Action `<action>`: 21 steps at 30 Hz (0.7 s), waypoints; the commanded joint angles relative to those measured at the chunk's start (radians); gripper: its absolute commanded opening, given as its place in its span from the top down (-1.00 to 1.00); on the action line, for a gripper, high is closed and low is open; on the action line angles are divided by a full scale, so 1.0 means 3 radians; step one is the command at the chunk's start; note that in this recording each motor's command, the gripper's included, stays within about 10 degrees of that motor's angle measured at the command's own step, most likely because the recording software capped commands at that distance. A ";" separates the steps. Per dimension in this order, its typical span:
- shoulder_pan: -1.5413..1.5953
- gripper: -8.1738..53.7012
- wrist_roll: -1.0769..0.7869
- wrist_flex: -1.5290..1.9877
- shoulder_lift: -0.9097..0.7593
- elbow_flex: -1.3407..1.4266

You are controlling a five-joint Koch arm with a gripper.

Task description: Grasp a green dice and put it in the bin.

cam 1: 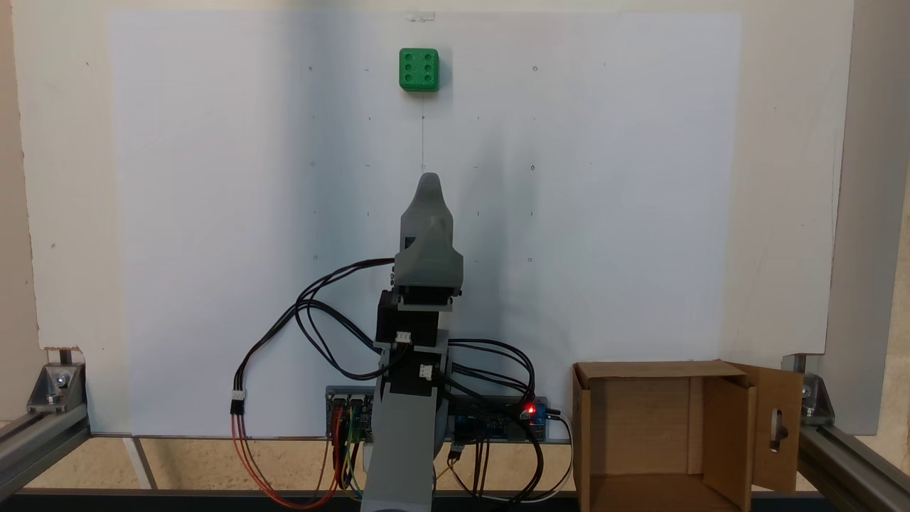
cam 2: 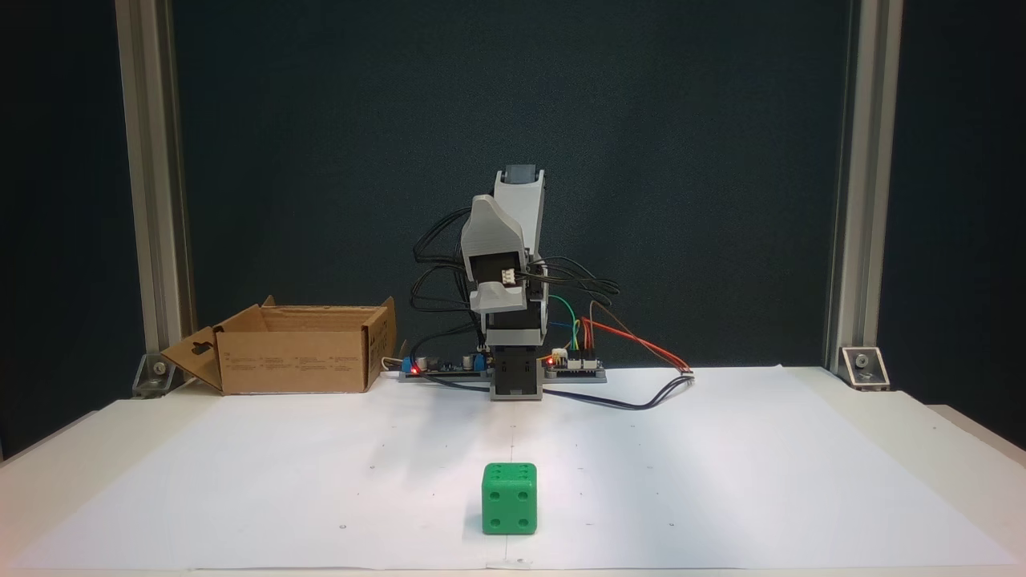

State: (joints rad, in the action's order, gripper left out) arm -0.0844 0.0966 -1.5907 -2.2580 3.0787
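Note:
The green dice rests on the white paper sheet, its six-pip face turned up, far out in front of the arm. My gripper is folded back over the arm's base, well apart from the dice. Its grey jaws are partly open with nothing between them. The bin, an open brown cardboard box with a slotted flap, stands beside the base, to the right in a fixed view and to the left in the other.
A controller board with a red light and looping black and coloured cables lie around the base. Aluminium frame posts stand at the table's back corners. The white paper sheet covers most of the table.

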 commanded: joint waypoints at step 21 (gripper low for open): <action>-0.0061 -0.68 -0.0327 -0.0112 -0.0363 0.0169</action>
State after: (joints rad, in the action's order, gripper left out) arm -0.0936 0.0614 -1.5907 -2.2596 3.0787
